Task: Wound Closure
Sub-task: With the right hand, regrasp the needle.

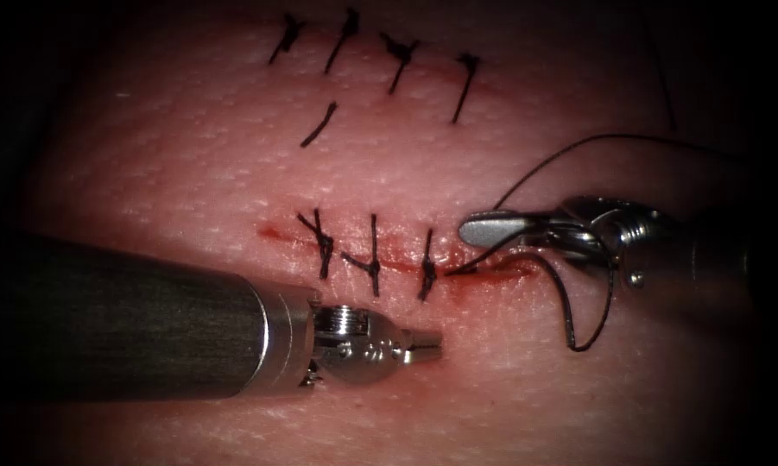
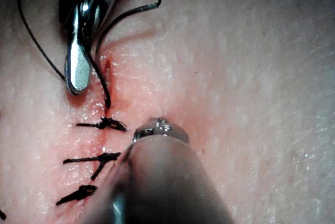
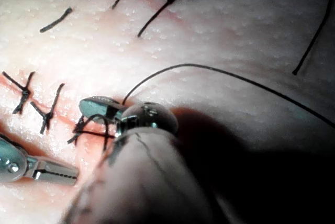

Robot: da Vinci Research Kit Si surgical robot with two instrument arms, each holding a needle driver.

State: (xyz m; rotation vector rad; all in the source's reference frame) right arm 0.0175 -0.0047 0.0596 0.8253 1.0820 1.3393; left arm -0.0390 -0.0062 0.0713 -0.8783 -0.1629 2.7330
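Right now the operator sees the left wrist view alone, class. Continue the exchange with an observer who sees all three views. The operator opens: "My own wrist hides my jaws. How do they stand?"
Observer: The left tool is shut and holds nothing. In the endoscope view it sits just below the cut.
Operator: Is there stitching beyond what I see?
Observer: Yes, a second row of four stitches lies higher on the tissue.
Operator: Where does the thread go from the right tool?
Observer: The thread arcs up and away to the right.
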